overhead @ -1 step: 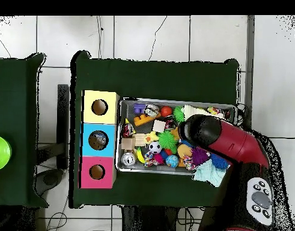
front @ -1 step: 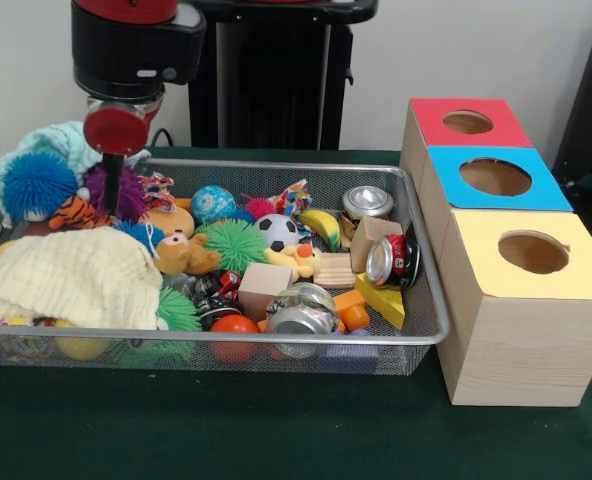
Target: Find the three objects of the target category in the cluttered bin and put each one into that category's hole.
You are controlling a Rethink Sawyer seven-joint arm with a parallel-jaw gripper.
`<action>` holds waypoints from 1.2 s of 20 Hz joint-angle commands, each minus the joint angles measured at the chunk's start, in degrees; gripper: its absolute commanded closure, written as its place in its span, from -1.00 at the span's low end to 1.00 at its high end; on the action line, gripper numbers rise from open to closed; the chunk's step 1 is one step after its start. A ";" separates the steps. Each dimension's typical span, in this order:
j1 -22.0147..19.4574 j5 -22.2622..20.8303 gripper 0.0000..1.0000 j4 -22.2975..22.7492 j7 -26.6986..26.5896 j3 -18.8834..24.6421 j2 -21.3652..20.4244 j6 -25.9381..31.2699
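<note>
The task does not name the category, but the wire bin [front @ -1 step: 431, 335] holds at least four crushed drink cans, so cans are probably the targets. The nearest, a silver can [front @ -1 step: 301, 308], lies on its side against the bin's front rail, wedged among an orange ball [front @ -1 step: 235, 325] and wooden blocks. The red can [front @ -1 step: 394, 260] leans by the bin's right wall, its lid facing inward. A third can [front @ -1 step: 366, 201] stands toward the bin's back right corner. All are likely light, thin-walled and slick. They are already dented, so a hard squeeze would only crumple them further. The safest hold is probably across the body near the stiffer rim, not on the sloped lid. The three boxes with holes [front @ -1 step: 533, 252] stand just beside the bin's right wall. The gripper [front @ -1 step: 111, 195] hangs over the bin's left half, midway front to back, in front of the fuzzy purple ball [front @ -1 step: 128, 195]. I cannot tell whether its jaws are parted or closed.
</note>
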 commanded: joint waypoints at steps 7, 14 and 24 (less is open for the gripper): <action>-2.59 4.42 -1.00 0.11 6.49 3.80 3.73 -1.10; -3.84 8.58 -1.00 -1.34 8.63 3.04 4.93 2.63; -3.85 16.97 -1.00 -0.86 14.67 1.06 6.61 4.64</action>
